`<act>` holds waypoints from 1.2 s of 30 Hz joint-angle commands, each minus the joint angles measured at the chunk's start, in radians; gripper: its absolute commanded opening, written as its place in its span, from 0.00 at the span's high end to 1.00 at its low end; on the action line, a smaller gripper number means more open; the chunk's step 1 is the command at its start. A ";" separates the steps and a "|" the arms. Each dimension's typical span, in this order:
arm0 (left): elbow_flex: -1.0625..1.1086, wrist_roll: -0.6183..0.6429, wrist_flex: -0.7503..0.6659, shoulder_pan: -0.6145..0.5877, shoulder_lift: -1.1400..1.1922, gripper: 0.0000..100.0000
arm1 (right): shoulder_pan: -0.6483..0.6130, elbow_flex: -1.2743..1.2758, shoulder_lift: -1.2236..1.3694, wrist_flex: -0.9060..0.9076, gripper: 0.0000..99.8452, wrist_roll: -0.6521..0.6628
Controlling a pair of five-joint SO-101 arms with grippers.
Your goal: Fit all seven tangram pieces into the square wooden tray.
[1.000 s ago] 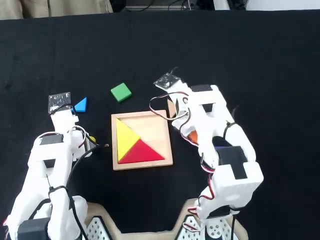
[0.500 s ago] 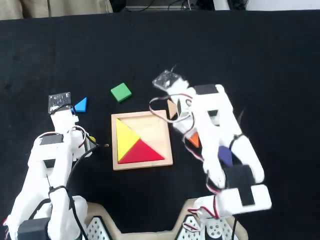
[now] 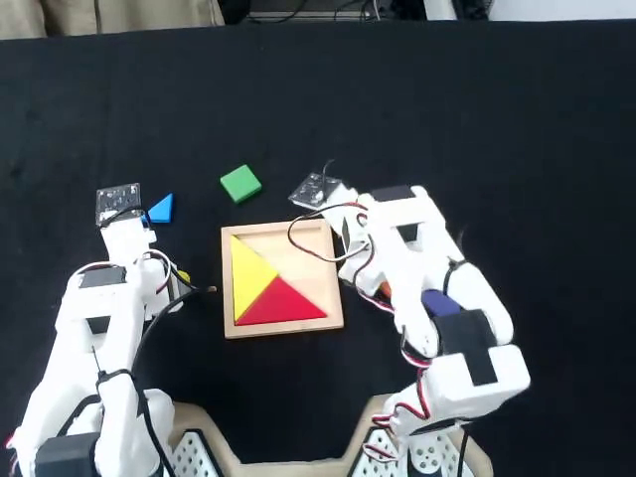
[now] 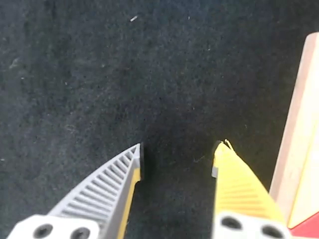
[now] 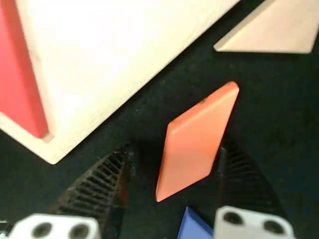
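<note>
Right jaws have pulled back, open astride the orange piece point(image 5: 197, 142); left jaws open, empty.

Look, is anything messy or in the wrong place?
Nothing is broken or spilled, but the puzzle is unfinished. Only the yellow triangle and red triangle sit in the wooden tray. The green square and blue triangle lie on the black cloth, and the orange piece lies beside the tray, inside the open right gripper.
</note>
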 commanded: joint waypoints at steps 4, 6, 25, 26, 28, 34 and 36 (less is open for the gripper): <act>-0.002 0.005 -0.011 0.016 -0.023 0.77 | -0.009 -0.045 0.016 -0.008 0.84 0.014; -0.002 0.005 -0.011 0.016 -0.023 0.77 | -0.005 -0.047 0.001 -0.008 0.84 0.014; -0.002 0.005 -0.008 0.013 -0.023 0.77 | -0.063 0.053 -0.254 0.114 0.78 0.049; -0.002 0.005 -0.008 0.013 -0.023 0.77 | -0.063 0.062 -0.254 0.112 0.78 0.089; -0.002 0.005 -0.008 0.013 -0.023 0.77 | -0.063 0.082 -0.254 0.095 0.78 0.157; -0.002 0.005 -0.008 0.013 -0.023 0.77 | -0.058 0.120 -0.252 0.037 0.78 0.213; -0.002 0.005 -0.008 0.013 -0.023 0.77 | -0.060 0.120 -0.252 0.037 0.78 0.213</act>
